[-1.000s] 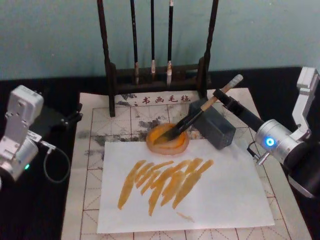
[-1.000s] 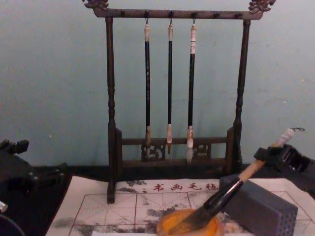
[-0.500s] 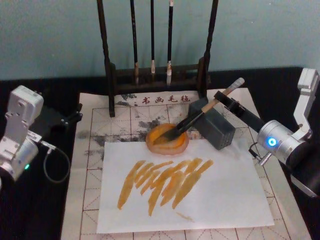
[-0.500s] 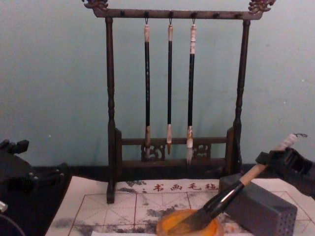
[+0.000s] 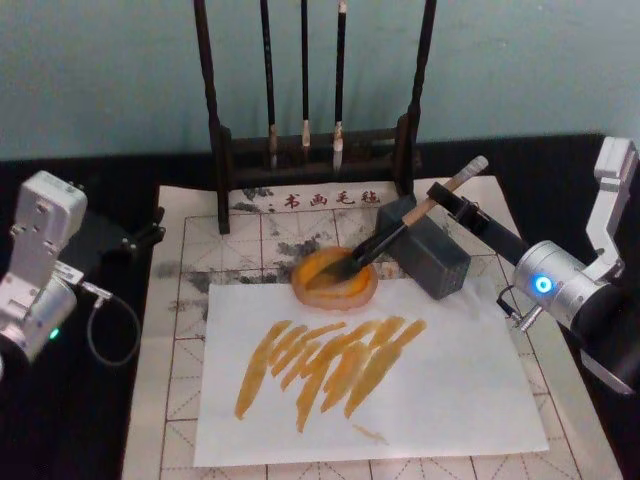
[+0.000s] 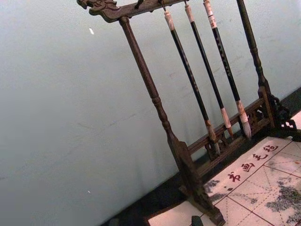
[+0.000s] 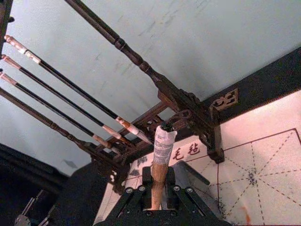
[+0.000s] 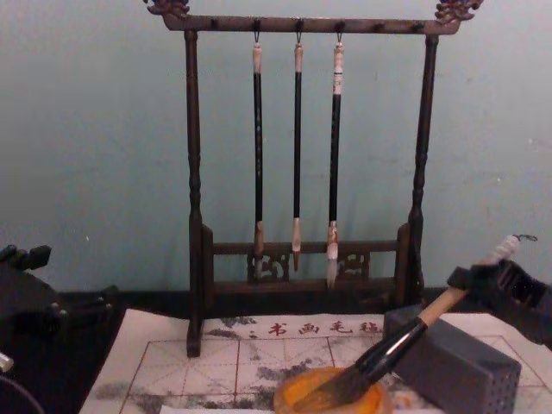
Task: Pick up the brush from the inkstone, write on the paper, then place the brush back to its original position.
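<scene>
Across inkstone (image 5: 312,296) rim, brush (image 5: 398,227) leans.

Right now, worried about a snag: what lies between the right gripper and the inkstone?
The grey block, the brush crossing its corner; head view.

The brush (image 5: 390,236) has a pale wooden handle, glossy black lower section and whitish wrapped end. The inkstone (image 5: 318,296) looks smooth and glazed, the grey block (image 5: 440,262) matt, the rack (image 8: 194,172) dark polished wood.
</scene>
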Robot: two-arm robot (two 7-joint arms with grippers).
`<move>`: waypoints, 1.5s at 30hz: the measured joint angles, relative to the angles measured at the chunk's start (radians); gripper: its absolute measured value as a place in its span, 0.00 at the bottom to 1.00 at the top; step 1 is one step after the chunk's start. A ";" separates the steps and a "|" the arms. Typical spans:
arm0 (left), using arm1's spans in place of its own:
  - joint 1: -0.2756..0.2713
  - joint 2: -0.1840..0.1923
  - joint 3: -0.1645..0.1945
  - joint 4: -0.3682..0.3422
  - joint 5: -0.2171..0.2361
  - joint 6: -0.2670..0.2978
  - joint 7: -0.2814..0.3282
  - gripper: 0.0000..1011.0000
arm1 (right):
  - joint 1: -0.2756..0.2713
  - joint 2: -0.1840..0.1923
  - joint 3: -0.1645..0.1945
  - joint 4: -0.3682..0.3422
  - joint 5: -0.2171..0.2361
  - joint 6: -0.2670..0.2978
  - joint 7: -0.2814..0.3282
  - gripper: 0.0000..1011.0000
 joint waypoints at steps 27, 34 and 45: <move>0.000 0.000 0.000 0.000 0.000 0.000 0.000 0.99 | -0.001 -0.001 0.001 -0.001 -0.004 0.000 0.001 0.57; 0.000 0.000 0.000 0.000 0.000 0.000 0.000 0.99 | -0.001 -0.001 0.001 -0.001 -0.004 0.000 0.002 0.78; 0.000 0.000 0.000 0.000 0.000 0.000 0.000 0.99 | -0.001 -0.001 0.001 -0.001 -0.004 -0.001 0.002 0.99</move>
